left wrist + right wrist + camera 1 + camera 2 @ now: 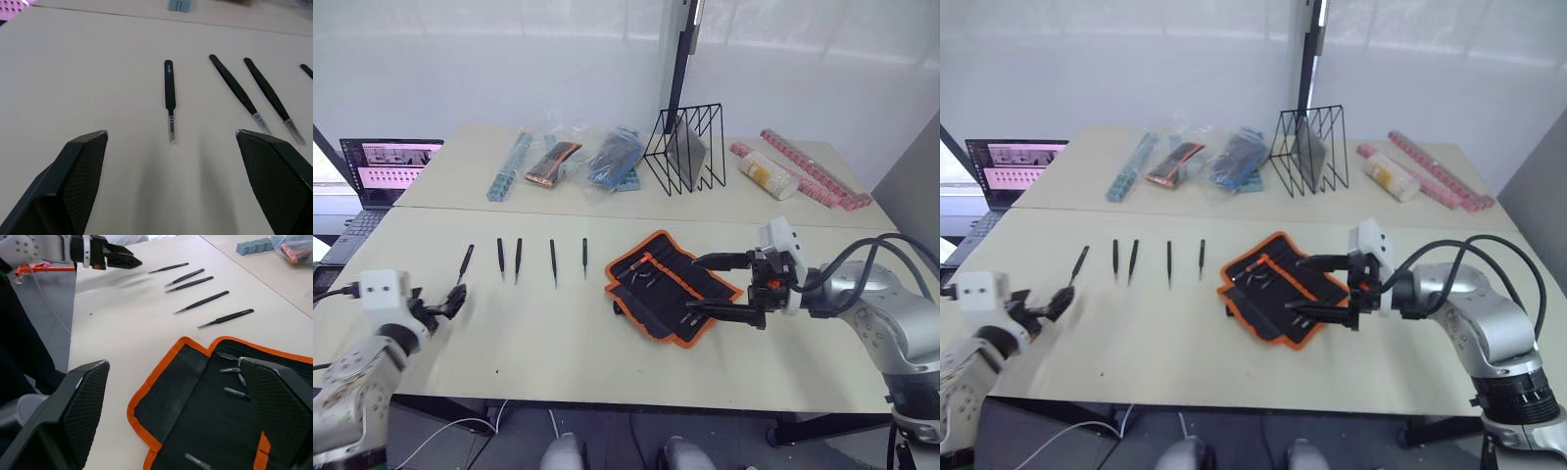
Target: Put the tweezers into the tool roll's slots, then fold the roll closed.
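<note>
— Looking past your open right gripper [709,287], what lay nearby?
— Your tool roll [671,285], unfolded beneath it; five tweezers [518,259] lined up leftward, beside your open left gripper [453,302]; wire rack [686,147] behind.

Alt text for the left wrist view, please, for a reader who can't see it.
The left gripper is open, its two black fingers spread wide above a beige table. One black tweezer lies between them on the table, and three more tweezers lie beside it, apart from each other.
</note>
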### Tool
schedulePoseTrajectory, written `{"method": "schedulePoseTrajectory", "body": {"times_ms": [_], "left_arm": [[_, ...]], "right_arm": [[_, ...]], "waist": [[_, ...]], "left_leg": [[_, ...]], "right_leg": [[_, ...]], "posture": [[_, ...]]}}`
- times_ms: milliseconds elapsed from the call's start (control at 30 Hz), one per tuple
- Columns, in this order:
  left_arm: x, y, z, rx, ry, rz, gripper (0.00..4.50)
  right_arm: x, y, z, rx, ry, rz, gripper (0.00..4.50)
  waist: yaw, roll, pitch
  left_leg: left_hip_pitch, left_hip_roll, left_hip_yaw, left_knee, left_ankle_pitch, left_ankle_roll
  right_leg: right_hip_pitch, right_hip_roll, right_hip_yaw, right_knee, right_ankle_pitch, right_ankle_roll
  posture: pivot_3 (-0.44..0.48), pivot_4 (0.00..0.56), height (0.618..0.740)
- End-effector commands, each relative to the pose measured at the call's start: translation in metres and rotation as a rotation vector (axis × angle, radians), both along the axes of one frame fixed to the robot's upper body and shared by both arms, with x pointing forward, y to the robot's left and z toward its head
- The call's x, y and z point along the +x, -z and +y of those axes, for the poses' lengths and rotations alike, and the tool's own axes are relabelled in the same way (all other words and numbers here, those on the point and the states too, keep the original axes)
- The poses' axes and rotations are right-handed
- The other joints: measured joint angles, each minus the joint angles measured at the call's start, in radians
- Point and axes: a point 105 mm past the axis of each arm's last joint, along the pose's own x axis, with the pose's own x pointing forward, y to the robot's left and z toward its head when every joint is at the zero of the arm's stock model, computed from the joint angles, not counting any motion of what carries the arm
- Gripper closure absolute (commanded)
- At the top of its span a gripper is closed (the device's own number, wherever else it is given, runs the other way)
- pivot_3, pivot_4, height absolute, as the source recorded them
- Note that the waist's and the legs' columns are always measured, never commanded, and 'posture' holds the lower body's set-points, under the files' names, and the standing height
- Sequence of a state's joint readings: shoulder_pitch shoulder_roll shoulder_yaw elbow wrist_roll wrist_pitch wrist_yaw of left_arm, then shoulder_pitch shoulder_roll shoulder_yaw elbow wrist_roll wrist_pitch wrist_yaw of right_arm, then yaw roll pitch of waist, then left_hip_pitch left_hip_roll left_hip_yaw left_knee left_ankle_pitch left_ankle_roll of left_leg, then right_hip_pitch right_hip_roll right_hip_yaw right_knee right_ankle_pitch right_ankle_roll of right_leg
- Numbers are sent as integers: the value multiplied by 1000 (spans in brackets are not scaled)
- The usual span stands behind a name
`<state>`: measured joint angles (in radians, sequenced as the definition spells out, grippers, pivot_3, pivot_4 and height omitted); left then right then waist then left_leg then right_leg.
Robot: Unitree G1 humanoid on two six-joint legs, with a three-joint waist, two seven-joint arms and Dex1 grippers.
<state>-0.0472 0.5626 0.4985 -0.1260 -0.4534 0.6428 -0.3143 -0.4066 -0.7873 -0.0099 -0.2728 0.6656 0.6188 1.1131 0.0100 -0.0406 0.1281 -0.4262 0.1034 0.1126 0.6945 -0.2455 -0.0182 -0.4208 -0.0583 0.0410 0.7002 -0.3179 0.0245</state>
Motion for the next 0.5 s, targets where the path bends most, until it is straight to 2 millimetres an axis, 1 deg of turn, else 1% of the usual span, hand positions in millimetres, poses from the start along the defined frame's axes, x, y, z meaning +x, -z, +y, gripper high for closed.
{"method": "schedulePoseTrajectory", "body": {"times_ms": [33,100,267,400,467,500], "left_arm": [[9,0,8,37,-7,23,47],[17,7,6,48,24,60,47],[37,16,12,48,37,90,47],[53,29,1,32,102,118,47],[59,32,0,30,105,119,47],[62,35,-2,26,112,122,301]], "right_arm": [[-4,-6,3,7,-10,-24,0],[-4,-5,4,11,-4,-20,0],[-5,-4,2,11,16,-21,0],[-6,-3,0,4,30,-20,0],[-5,-3,-1,0,37,-20,0],[-5,-2,-2,-3,40,-19,0]], "waist": [[1,0,0],[0,0,0],[5,0,0],[10,1,0],[15,2,0],[17,2,0]], "left_leg": [[0,0,0,0,0,0],[0,0,0,0,0,0],[0,0,0,1,0,-1],[1,0,0,1,1,-1],[1,-1,0,1,1,-1],[1,-1,0,1,1,-1]], "right_leg": [[0,0,0,0,0,0],[0,0,0,0,0,0],[0,0,0,0,0,0],[1,0,0,1,0,0],[1,0,-1,1,0,0],[1,0,0,1,0,0]], "posture": [[0,150,687],[0,150,687],[0,150,687],[0,150,687],[0,150,687],[0,150,687]]}}
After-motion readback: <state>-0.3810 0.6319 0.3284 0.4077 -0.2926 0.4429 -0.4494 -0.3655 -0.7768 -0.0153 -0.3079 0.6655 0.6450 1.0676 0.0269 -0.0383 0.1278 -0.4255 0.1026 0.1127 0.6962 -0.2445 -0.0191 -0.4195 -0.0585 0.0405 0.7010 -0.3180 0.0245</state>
